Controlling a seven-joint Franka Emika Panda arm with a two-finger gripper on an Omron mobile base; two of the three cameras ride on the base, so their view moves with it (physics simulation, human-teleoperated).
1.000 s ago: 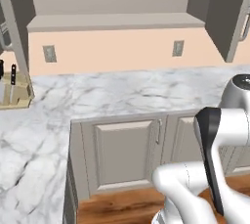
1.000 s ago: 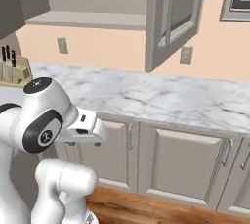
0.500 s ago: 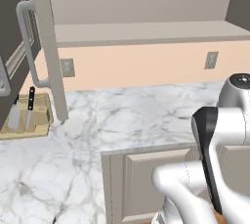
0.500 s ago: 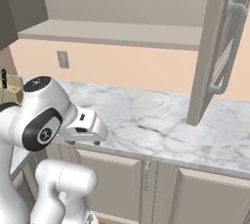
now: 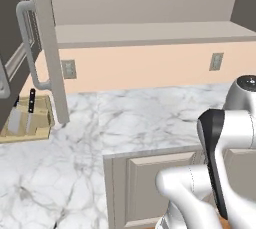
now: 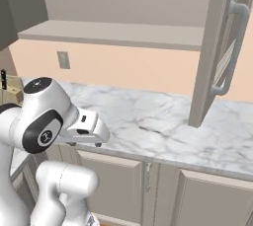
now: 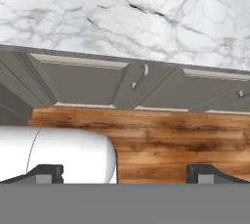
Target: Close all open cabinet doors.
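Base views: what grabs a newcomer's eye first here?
The open cabinet doors: one swung out at the left of the left base view, above a knife block, another jutting over the marble counter at the right of the right base view. Next, the white arm in the foreground, hand low before the under-counter doors, fingers wide apart, holding nothing.

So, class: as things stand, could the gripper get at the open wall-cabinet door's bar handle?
Probably not yet: the gripper is open, folded low and pointing at the floor, while the open cabinet door and its handle stand high beyond the counter.
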